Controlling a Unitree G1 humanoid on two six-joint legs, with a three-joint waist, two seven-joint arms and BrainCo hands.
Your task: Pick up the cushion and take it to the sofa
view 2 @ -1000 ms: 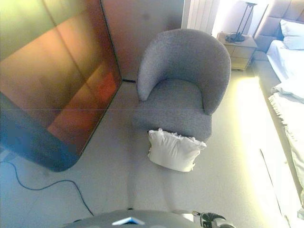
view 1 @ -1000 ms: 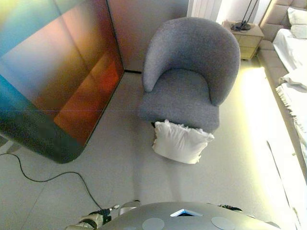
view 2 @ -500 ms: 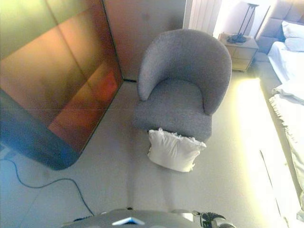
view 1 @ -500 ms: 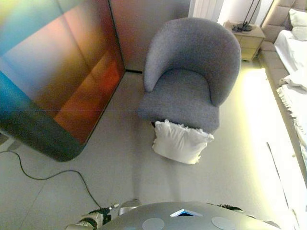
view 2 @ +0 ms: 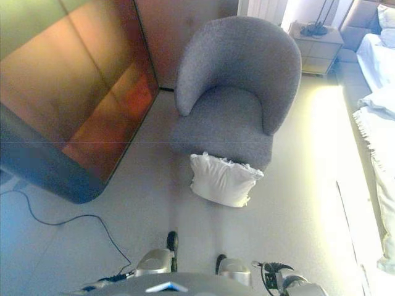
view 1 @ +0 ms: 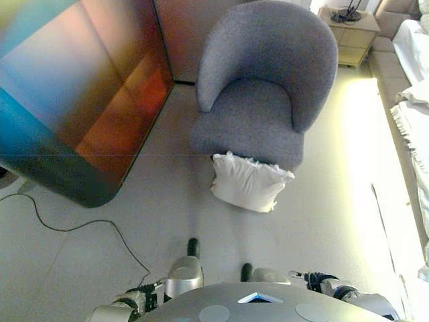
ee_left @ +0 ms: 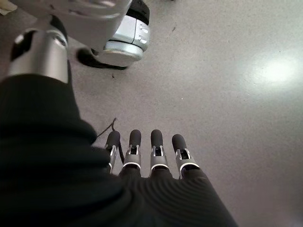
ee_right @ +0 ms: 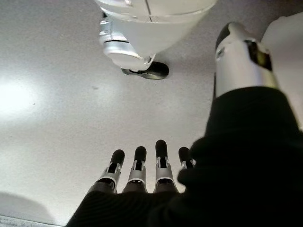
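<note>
Cushion – white, frilled top edge – sits on the floor at frame centre, leaning against the front of the grey chair. Chair fills the upper middle of the head views, seat bare.

Left hand: seen in its own wrist view, fingers straight and side by side, pointing down at bare floor, holding nothing. Right hand: same in its wrist view – fingers straight, relaxed, nothing in them, floor below. Both hands are well apart from the cushion; both show at the bottom edge of the head views.

Large glossy panel with orange and blue reflections takes the upper left of the frame, its lower edge on the floor left of the chair. Nightstand in the upper right corner behind the chair, with a dark lamp base on top. White bed with a fringed throw along the right edge. Bright light patch on the floor between chair and bed.
</note>
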